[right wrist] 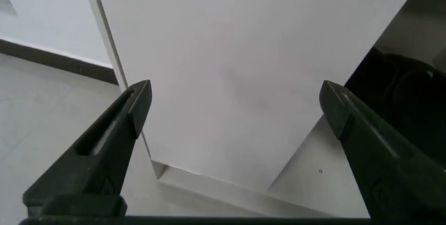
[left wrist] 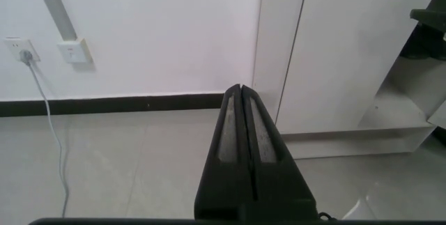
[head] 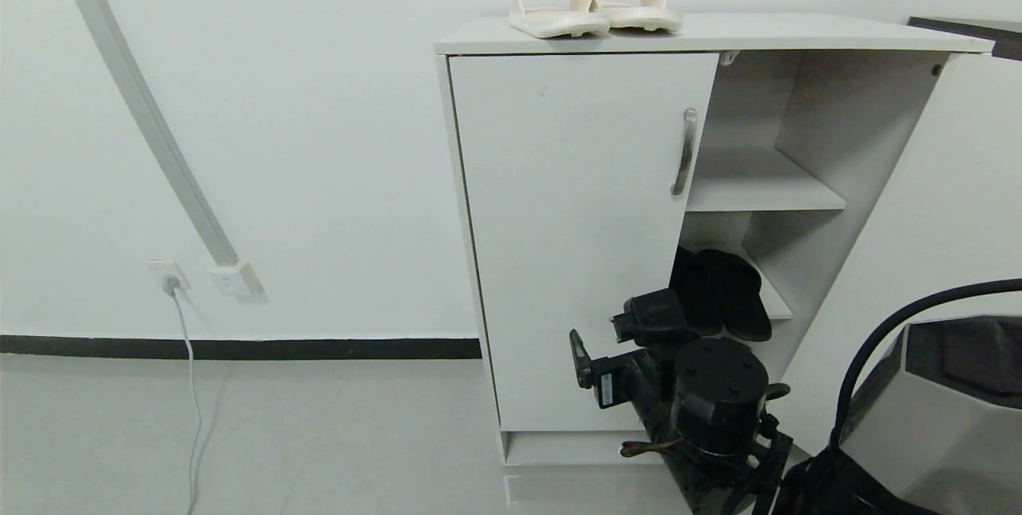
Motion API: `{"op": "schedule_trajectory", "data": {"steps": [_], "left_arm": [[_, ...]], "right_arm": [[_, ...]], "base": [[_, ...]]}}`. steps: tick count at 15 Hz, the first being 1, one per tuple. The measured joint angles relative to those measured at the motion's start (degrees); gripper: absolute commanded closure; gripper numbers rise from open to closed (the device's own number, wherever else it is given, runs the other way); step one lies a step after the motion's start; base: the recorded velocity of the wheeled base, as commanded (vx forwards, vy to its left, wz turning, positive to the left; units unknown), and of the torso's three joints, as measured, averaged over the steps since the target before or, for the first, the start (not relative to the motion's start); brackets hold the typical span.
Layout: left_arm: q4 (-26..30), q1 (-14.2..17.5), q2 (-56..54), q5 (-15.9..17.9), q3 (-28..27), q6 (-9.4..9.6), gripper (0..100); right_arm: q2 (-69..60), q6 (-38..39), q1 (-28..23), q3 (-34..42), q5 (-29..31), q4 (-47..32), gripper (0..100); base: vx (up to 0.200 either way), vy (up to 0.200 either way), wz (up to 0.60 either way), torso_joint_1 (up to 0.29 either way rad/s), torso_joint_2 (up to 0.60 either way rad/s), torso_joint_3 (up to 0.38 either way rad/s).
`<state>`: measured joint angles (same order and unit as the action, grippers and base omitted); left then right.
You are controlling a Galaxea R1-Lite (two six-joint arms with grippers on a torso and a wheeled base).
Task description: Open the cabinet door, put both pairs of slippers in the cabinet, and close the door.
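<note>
Up top, the flat-panelled white cabinet (head: 718, 32) carries thick, moulded cream slippers (head: 595, 4). Matte black slippers (head: 726, 295) lie on its lower shelf, beside the open right door (head: 942, 219). The left door (head: 575, 243), with a curved metal handle (head: 684, 152), is closed. The right gripper (right wrist: 235, 92) sits low facing that door, jaws wide apart and empty. The left gripper (left wrist: 240, 89) points toward the wall beside the cabinet, fingers pressed together on nothing.

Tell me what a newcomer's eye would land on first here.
The pair of cream open-toe slide slippers sitting on top of the tall white panel cabinet stands out first. Next comes the pair of black slippers on the lower shelf in the cabinet's open right half, while its left door is shut.
</note>
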<state>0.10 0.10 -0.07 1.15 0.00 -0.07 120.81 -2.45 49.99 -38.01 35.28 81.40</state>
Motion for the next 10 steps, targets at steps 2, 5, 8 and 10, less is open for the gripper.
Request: {"op": "schedule_trajectory", "data": {"steps": [2,5,8,10], "left_arm": [[0.11,-0.02,0.0,0.0,0.0,0.0,100],[-0.05,0.0,0.0,0.0,-0.02,0.02,100],[-0.05,0.0,0.0,0.0,-0.02,0.05,100],[0.0,-0.02,0.0,-0.02,0.0,0.02,100]], "right_arm": [[0.02,0.0,0.04,0.01,0.02,0.26,0],[0.16,0.0,0.11,-0.05,0.07,0.26,0],[0.17,0.0,-0.02,0.0,0.07,0.09,0],[0.17,0.0,0.0,0.0,0.05,0.06,0]], "base": [[0.0,0.0,0.0,0.005,-0.17,-0.351],[0.0,0.0,0.0,0.033,-0.51,-0.373],[0.0,0.0,0.0,0.082,-0.47,-0.365],[0.0,0.0,0.0,0.117,-0.46,-0.347]]}}
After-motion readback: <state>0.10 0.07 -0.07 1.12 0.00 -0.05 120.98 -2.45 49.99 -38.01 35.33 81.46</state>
